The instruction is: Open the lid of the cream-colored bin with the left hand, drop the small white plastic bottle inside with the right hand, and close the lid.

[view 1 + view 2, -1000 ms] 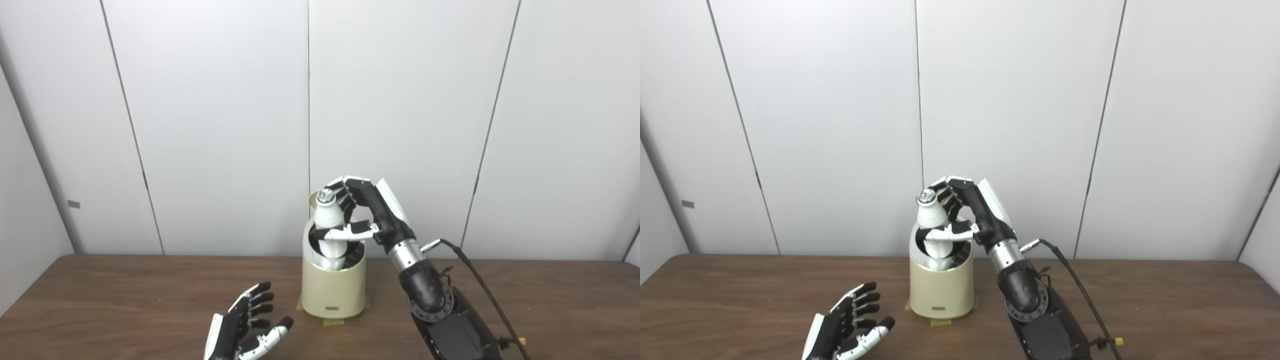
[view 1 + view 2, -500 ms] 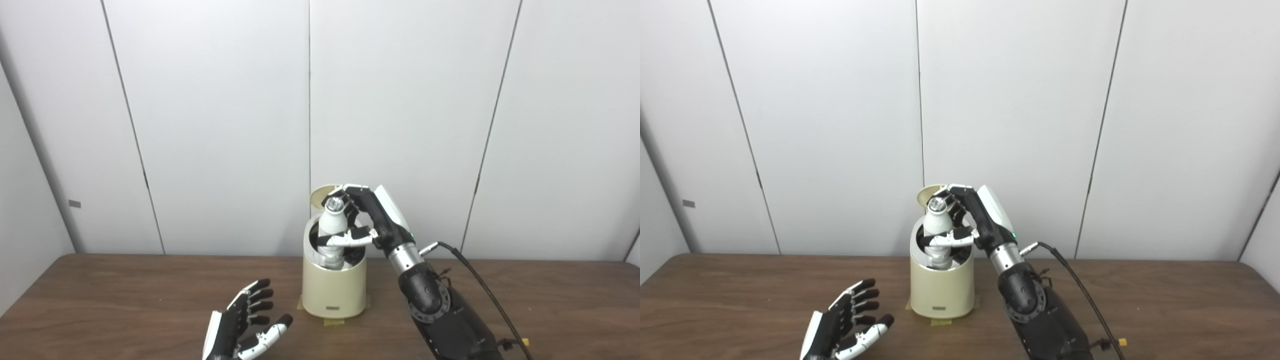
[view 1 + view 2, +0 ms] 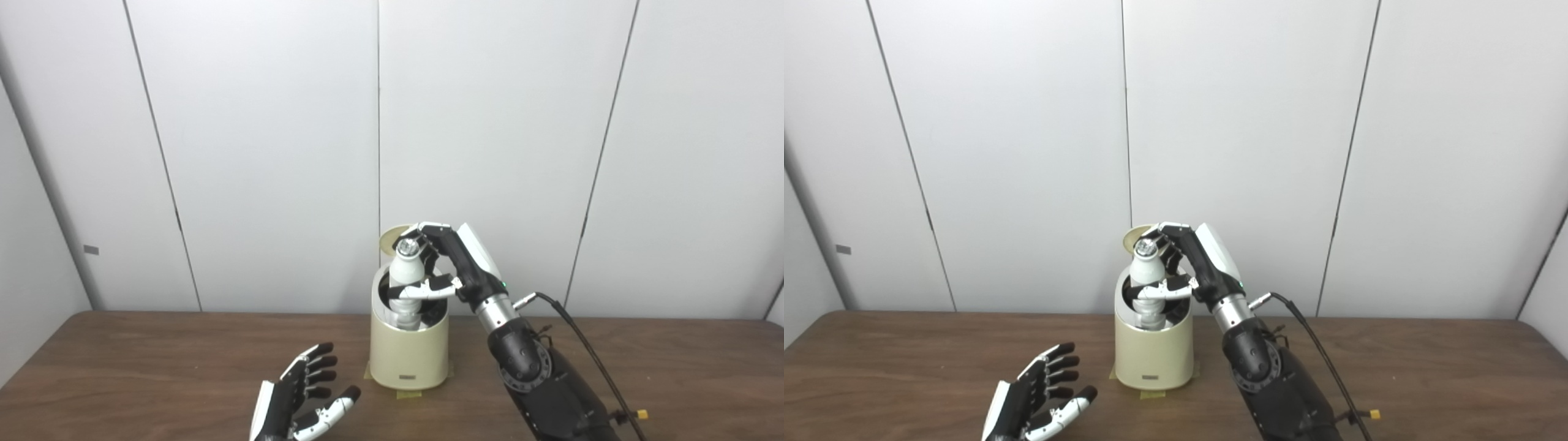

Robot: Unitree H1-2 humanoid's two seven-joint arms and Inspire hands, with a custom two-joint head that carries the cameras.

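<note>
The cream-colored bin stands mid-table with its lid raised upright at the back. My right hand is shut on the small white plastic bottle, holding it upright with its lower part inside the bin's opening and its silver cap above the rim. The bottle also shows in the right eye view. My left hand is open and empty, palm facing right, low over the table left of and in front of the bin.
The brown wooden table runs the picture's width, with white wall panels behind. Yellow tape marks the bin's spot. A black cable trails from my right wrist.
My right hand has lowered the bottle deeper into the bin's opening and shifted slightly. The left hand has stayed in place.
</note>
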